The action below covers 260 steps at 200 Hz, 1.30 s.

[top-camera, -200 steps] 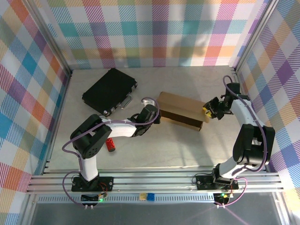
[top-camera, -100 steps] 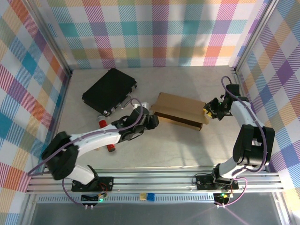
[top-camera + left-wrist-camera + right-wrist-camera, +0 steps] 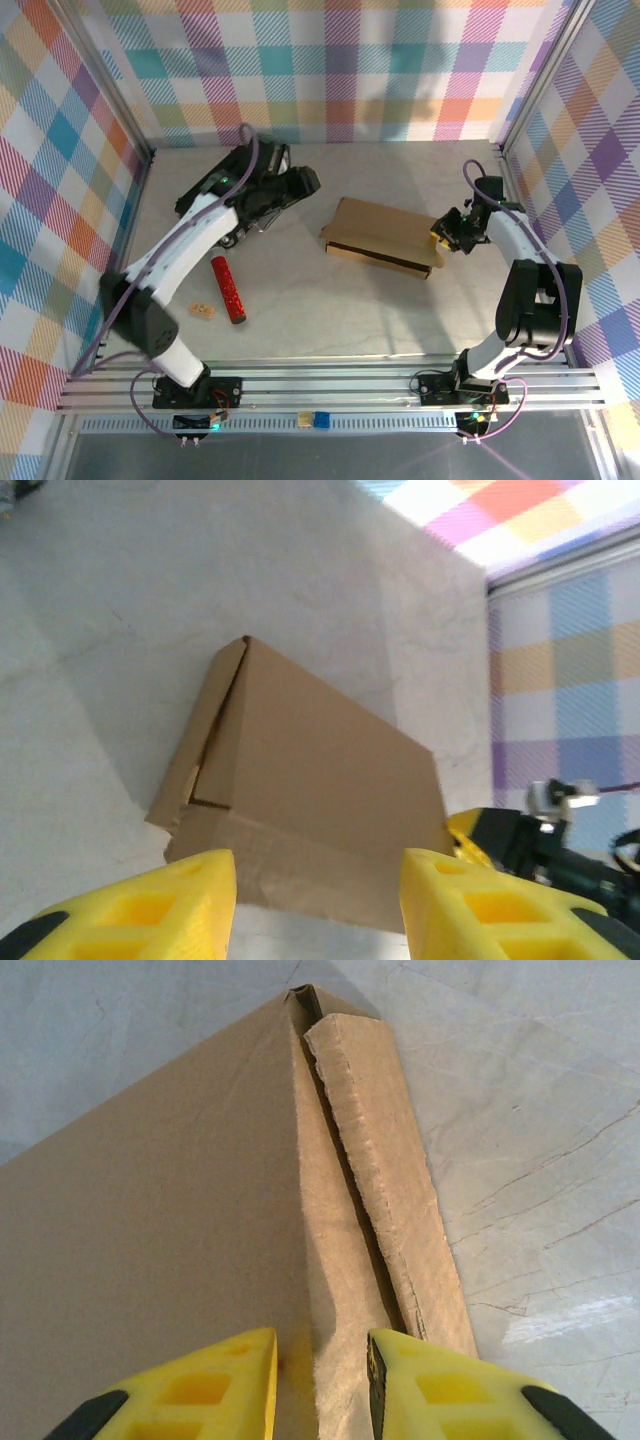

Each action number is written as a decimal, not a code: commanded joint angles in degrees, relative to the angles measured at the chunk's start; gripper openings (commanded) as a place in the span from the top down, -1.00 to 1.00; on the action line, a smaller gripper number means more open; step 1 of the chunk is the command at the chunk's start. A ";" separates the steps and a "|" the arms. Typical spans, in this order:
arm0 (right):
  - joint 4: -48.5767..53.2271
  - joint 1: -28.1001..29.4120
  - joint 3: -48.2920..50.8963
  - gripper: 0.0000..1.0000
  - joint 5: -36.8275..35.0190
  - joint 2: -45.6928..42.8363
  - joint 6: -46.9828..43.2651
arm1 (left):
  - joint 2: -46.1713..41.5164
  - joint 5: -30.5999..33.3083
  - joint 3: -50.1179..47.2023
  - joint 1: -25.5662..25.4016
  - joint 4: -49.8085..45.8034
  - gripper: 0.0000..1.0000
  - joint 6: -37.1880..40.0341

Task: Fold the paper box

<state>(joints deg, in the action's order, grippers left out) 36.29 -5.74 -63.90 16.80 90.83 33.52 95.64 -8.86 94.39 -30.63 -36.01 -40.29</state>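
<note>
At the right gripper (image 3: 320,1365): closed on the right end of the paper box (image 3: 150,1210), with 1 yellow finger (image 3: 190,1385) on each side of a raised cardboard fold. Seen from above, meets the box at its right end, on the side farther from the arm bases.

At the left gripper (image 3: 318,875): spread apart, with nothing between the 2 yellow fingers. Hangs by the right corner of the black case (image 3: 225,195), well apart from the box.

As for the box: lies flat on the pale marble table (image 3: 350,310), right of centre. Runs with its long axis left to right in the top view, the right end tipped a little toward the arm bases. Shows a dark slit along the near long side.

Further left: a red cylinder (image 3: 227,288) and a small tan piece (image 3: 202,311), near each other, well apart from the box.
</note>
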 commanded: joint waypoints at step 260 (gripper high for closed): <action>5.15 0.64 0.00 0.26 -2.66 1.27 -6.54 | 11.24 -2.08 -6.92 -2.81 1.82 0.17 10.86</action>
<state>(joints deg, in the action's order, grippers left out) 39.35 -5.54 -62.37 14.33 93.60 27.55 108.99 -11.27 85.45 -34.63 -32.86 -31.22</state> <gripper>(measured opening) 0.369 0.417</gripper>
